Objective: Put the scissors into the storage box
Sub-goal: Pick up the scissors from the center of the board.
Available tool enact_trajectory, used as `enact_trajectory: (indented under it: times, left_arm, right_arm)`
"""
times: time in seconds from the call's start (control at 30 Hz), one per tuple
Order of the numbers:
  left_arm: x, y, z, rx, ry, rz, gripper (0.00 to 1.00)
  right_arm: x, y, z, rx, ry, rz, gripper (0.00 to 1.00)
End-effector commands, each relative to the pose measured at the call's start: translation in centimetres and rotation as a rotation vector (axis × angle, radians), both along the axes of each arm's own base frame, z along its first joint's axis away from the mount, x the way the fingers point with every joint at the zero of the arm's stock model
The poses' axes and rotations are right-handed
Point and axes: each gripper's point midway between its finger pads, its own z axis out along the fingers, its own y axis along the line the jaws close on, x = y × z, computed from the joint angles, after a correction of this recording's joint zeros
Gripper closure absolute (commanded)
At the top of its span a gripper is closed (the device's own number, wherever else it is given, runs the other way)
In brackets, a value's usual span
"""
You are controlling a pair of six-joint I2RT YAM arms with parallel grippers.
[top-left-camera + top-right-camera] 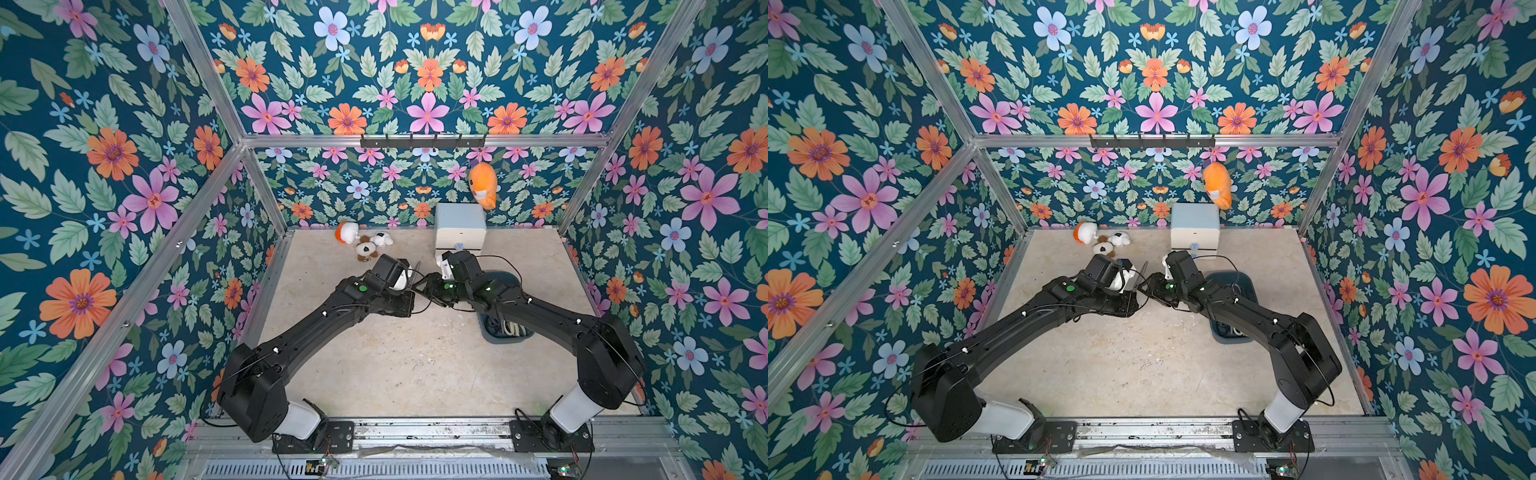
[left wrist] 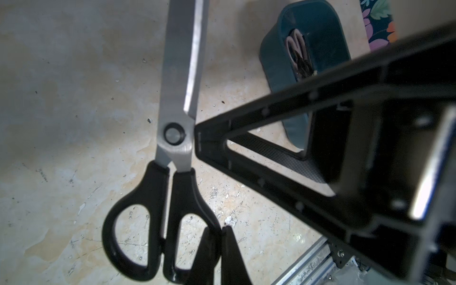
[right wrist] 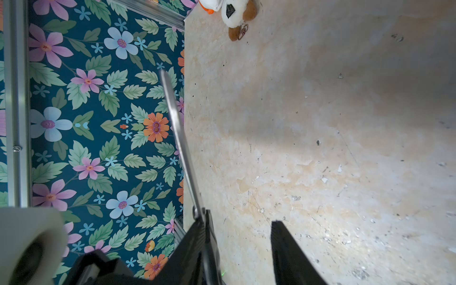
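Observation:
A black-handled pair of scissors with long steel blades hangs above the table, blades closed. My left gripper is shut on one of its handle loops. My right gripper is open, jaws astride the scissors near the pivot, with one finger against them. Both top views show the blade standing up between the two wrists at mid-table. The dark teal storage box lies under the right arm and holds other scissors.
A white drawer cabinet stands at the back, just behind the right wrist. Small plush toys lie at the back left. An orange plush hangs from the hook rail. Floral walls enclose the table.

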Motion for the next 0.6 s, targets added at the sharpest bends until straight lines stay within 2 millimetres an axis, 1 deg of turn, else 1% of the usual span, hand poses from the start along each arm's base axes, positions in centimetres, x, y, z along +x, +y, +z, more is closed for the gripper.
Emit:
enact_trajectory:
  times: [0.0, 0.23, 0.43, 0.57]
  left_arm:
    - [0.0, -0.7, 0.9, -0.035, -0.033, -0.028, 1.00]
    - [-0.1, -0.6, 0.5, -0.021, -0.026, -0.011, 1.00]
    - [0.3, 0.0, 0.2, 0.005, -0.038, 0.029, 1.00]
    - [0.2, -0.3, 0.5, -0.011, -0.035, 0.014, 1.00]
  right_arm:
    - [0.1, 0.8, 1.2, 0.037, -0.038, 0.012, 0.55]
    - [-0.6, 1.5, 1.4, 0.046, -0.043, 0.030, 0.58]
    - [-1.5, 0.1, 0.7, 0.009, -0.027, 0.009, 0.58]
    - [-1.7, 0.3, 1.3, 0.037, -0.040, 0.022, 0.59]
